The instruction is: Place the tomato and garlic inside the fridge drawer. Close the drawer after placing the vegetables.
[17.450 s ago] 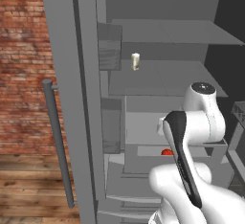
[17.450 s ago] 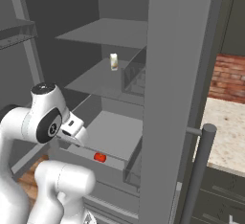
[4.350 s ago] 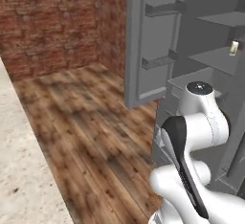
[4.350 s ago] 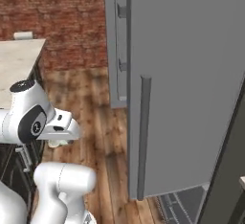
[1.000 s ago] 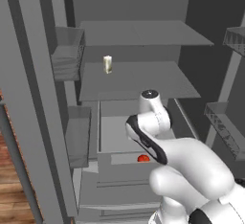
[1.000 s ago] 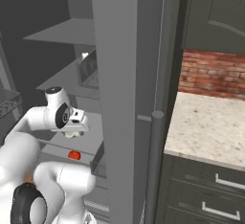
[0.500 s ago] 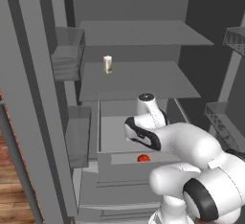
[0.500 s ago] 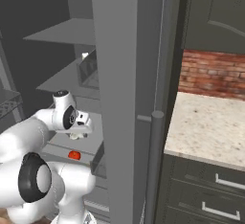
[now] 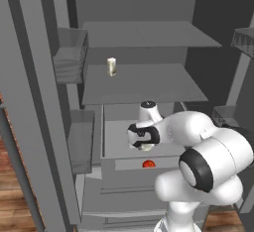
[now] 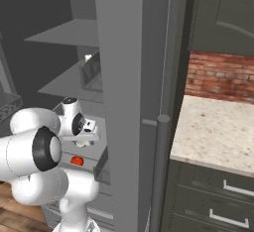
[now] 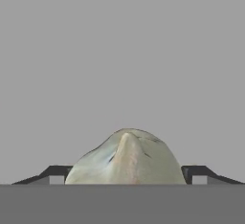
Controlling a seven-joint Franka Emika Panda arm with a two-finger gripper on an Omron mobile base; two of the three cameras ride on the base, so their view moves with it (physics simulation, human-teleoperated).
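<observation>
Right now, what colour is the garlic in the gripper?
Pale whitish-grey with a creamy tint; the garlic shows best in the hand view.

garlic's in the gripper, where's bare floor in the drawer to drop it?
The fridge drawer floor is bare left of the gripper, up to its left wall. Crowded toward the front, where the tomato sits. The garlic fills the space between the fingertips.

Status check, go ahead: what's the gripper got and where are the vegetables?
Gripper shut on the garlic, hanging over the fridge drawer. Tomato sits at the drawer's front. Drawer open, nothing in the way.
</observation>
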